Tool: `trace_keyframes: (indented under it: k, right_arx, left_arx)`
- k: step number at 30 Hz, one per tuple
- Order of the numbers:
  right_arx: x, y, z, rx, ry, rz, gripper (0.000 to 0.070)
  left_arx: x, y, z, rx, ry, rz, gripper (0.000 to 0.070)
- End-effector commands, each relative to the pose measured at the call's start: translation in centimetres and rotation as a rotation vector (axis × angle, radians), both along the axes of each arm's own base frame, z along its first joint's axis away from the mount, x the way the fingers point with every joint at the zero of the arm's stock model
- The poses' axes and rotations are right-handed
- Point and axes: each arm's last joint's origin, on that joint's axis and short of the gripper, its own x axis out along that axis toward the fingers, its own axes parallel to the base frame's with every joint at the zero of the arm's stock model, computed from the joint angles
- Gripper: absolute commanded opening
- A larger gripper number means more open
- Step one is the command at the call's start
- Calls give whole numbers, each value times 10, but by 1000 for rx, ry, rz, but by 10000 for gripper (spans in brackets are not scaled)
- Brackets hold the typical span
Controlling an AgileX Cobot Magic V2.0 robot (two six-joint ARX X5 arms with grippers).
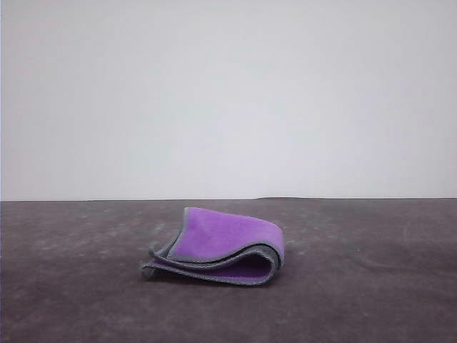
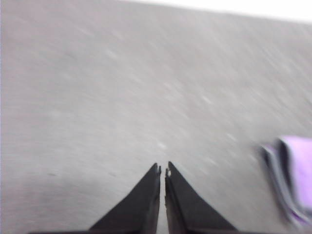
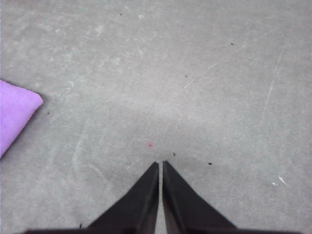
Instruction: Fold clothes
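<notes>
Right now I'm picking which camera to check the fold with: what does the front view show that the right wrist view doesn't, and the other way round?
Front view: the whole cloth, folded over with purple outside, grey edging and stacked layers open toward the left, plus the pale wall behind the table.

Right wrist view: the right gripper, fingers shut and holding nothing, apart from the cloth, over fine scratches and a tiny red speck.

Both: the grey table and the purple cloth, though the wrist view catches just one corner of it.

Cloth (image 2: 292,178) — blurred, cut off at the left wrist view's edge.
</notes>
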Motion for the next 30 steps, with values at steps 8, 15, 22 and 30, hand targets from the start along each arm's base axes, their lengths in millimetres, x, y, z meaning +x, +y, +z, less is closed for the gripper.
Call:
trace_keyframes:
  k: [8,15,22,30]
  right_arx:
    - [1,0,4,11,-16,-7,6]
    - [1,0,4,11,-16,-7,6]
    - [1,0,4,11,-16,-7,6]
    - [1,0,4,11,-16,-7,6]
  left_arx:
    - [-10,0,-54,-26,-78,52,0]
    - [-8,1,-78,-51,-81,66,0]
    - [-8,0,-79,0,-82,82,0]
    - [-8,-1,-79,70,-86,54,0]
